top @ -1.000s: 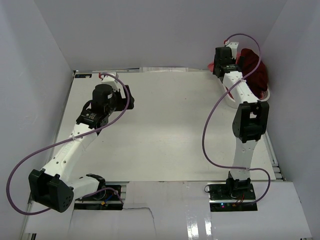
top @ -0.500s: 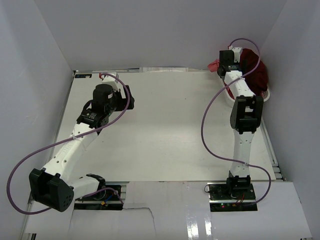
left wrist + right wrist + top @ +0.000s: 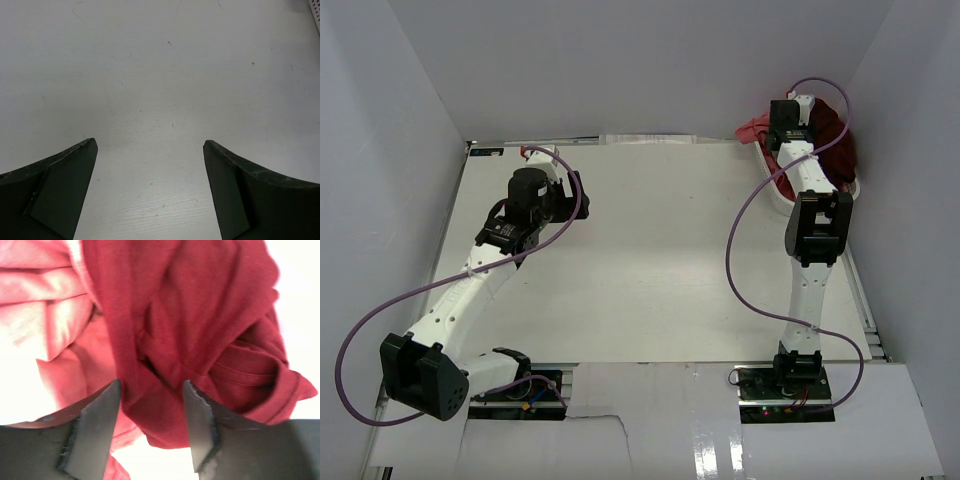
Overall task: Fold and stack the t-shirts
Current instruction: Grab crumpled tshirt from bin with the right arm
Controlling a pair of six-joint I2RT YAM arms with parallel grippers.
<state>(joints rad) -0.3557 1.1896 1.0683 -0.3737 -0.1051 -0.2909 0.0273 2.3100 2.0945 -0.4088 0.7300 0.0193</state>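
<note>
Noted plain white walls on three sides and a pale, matte table (image 3: 650, 260), faintly scuffed and speckled in the left wrist view. Found the left arm (image 3: 470, 290) bent over the table's left half and the right arm (image 3: 810, 250) stretched to the far right corner. Spotted a white basket (image 3: 778, 198) there, smooth hard plastic with a rounded rim, and both shirts heaped in it, unfolded: the maroon shirt (image 3: 200, 315) to the right, the pink shirt (image 3: 45, 305) bunched on the left, touching it. Read both as soft, thin knit. Saw the maroon deeply creased, with a stitched hem or sleeve edge curling at the lower right, and the pink in broader, flatter folds, washed out by glare. Saw the right fingers (image 3: 107, 405) parted to a middling gap, set either side of a raised ridge of maroon cloth and not closed on it; could not tell contact from a near miss. Saw the left fingers (image 3: 85, 155) spread wide above the table, holding nothing.

Judged the step to be the first pick, drawing the maroon shirt out of the basket. Would do well to sink the tips a little deeper and pinch that one ridge only, keeping clear of the pink cloth just to the left. Should close firmly against slipping, then lift straight up before carrying across to the table's middle, to avoid snagging a sleeve on the rim or dragging the second shirt along.
</note>
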